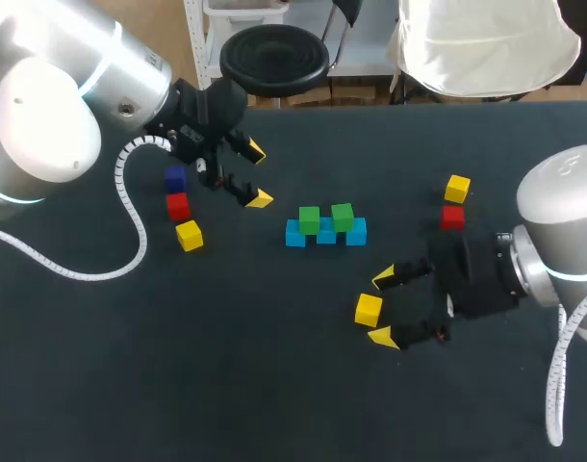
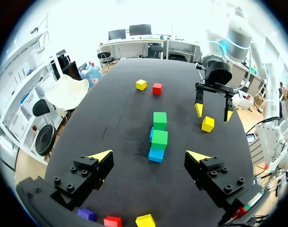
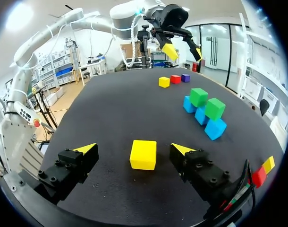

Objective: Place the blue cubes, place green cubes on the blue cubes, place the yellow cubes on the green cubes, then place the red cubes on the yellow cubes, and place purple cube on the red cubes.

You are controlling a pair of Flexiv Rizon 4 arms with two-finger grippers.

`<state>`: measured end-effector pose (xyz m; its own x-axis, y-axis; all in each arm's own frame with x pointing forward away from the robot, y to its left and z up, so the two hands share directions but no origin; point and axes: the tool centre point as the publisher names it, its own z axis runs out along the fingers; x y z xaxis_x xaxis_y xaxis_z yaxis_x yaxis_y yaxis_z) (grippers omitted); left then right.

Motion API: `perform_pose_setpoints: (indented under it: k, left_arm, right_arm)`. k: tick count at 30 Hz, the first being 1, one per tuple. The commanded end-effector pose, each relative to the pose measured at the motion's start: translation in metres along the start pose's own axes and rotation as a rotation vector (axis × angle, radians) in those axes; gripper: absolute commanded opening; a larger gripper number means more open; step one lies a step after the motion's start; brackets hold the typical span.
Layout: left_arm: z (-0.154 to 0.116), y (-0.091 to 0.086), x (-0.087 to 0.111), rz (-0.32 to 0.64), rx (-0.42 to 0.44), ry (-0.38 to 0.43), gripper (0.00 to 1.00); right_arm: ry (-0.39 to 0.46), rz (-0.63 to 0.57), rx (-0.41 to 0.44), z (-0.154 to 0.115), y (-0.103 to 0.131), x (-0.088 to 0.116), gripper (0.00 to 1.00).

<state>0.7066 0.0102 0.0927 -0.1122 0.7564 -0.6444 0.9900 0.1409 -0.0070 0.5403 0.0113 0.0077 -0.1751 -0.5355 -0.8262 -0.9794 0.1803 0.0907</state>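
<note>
The right gripper (image 1: 381, 308) stands wide open around a small yellow cube (image 3: 143, 154) on the dark tabletop (image 1: 226, 375), neither finger touching it. Three light-blue cubes (image 1: 357, 232) lie in a row at mid-table, with two green cubes (image 1: 310, 219) resting on them. The left gripper (image 1: 258, 175), jaws spread and empty, hangs apparently above the table near the purple cube (image 1: 175, 177).

Open table (image 1: 226, 366) all around yellow cube (image 1: 369, 309); blue-green stack (image 1: 325, 234) well apart.
</note>
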Motion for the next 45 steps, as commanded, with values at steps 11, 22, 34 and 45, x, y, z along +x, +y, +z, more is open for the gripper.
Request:
perform_pose_setpoints:
  k: [11,22,34,45]
  left_arm:
    - [0.0,0.0,0.002,0.003,-0.001,-0.006,1.0]
    - [0.0,0.0,0.002,0.003,-0.001,-0.006,1.0]
    - [0.0,0.0,0.002,0.003,-0.001,-0.006,1.0]
    - [0.0,0.0,0.002,0.003,-0.001,-0.006,1.0]
  right_arm:
    - [0.011,-0.033,0.02,0.012,-0.008,0.005,0.28]
    - [0.027,-0.084,0.041,-0.005,-0.009,-0.007,0.0]
    - [0.044,-0.201,0.004,-0.048,-0.045,-0.048,0.0]
    - [0.084,-0.327,-0.027,-0.047,-0.068,-0.102,0.0]
